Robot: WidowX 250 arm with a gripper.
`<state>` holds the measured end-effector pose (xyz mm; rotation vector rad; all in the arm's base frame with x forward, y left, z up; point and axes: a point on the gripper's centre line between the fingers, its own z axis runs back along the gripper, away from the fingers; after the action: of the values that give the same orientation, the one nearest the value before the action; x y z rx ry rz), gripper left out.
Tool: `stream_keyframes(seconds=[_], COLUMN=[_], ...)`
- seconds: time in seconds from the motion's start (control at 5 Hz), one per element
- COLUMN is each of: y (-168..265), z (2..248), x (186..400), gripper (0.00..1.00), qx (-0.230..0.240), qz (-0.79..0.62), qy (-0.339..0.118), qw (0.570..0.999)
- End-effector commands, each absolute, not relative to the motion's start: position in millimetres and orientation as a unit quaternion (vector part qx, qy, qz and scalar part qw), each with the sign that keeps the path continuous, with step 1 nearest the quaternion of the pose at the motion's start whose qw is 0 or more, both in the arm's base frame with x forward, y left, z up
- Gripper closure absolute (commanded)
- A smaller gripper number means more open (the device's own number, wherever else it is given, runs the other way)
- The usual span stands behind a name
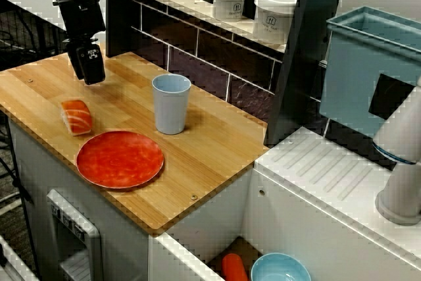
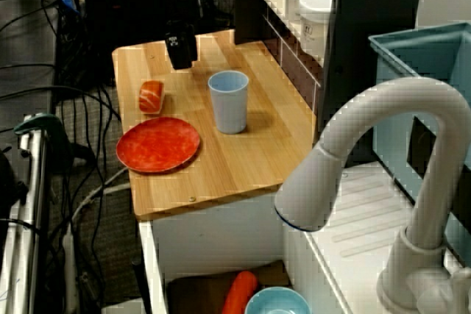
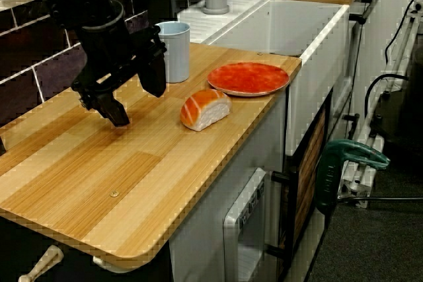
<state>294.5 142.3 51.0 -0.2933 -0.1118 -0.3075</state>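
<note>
My gripper [image 3: 139, 105] hung spread and empty just above the tabletop [image 3: 99, 170], near the salmon sushi [image 3: 205, 109].

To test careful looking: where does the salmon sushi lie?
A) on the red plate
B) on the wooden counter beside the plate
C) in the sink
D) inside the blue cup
B: the salmon sushi rests on the wooden counter, beside the red plate, not on it.
</note>
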Motion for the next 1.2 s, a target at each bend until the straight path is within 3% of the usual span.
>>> stream_keyframes(seconds=[0.0, 0.6, 1.0], y=[142.4, 142.4, 139.3], z=[70.9, 70.9, 86.5], x=[284.2, 284.2, 308.1], gripper=[0.0, 0.0, 0.0], qx=[-0.107, -0.107, -0.12], qz=[-0.176, -0.176, -0.095], qy=[-0.095, -0.095, -0.103], qw=[0.974, 0.974, 0.983])
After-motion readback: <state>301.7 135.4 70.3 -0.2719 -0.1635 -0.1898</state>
